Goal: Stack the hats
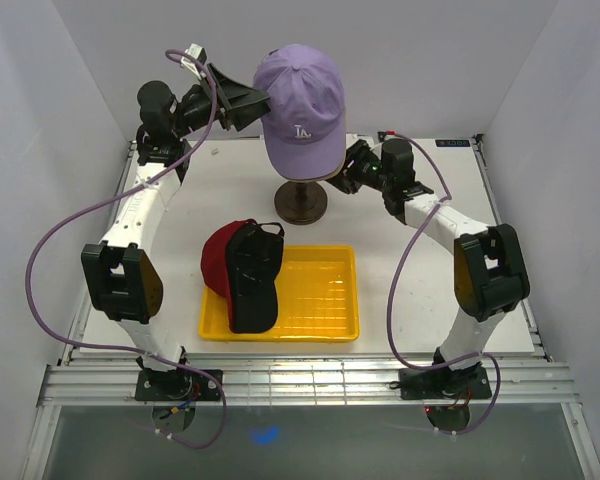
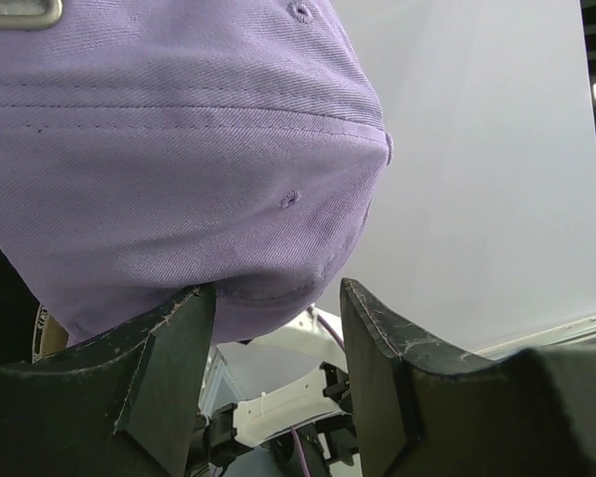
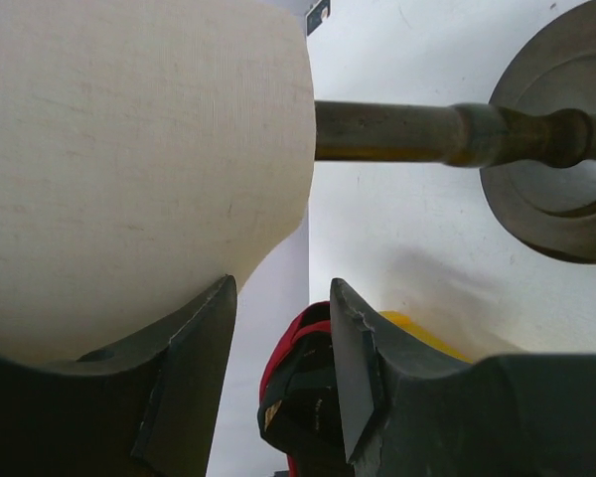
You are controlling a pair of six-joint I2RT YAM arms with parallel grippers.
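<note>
A lavender cap (image 1: 300, 95) sits over a tan cap on a stand at the back centre. My left gripper (image 1: 255, 103) is open at the cap's rear; in the left wrist view (image 2: 276, 290) the cap (image 2: 179, 149) hangs just above the gap, touching the left finger. My right gripper (image 1: 342, 175) is open and empty under the brim, its left finger against the tan cap. A black cap (image 1: 255, 275) lies upside down over a red cap (image 1: 217, 258) in the yellow tray. The tan cap shows in the right wrist view.
The yellow tray (image 1: 325, 300) lies at the centre front, its right half bare. The dark metal stand base (image 1: 301, 202) stands behind it and shows in the right wrist view (image 3: 556, 189). White walls enclose the table on three sides.
</note>
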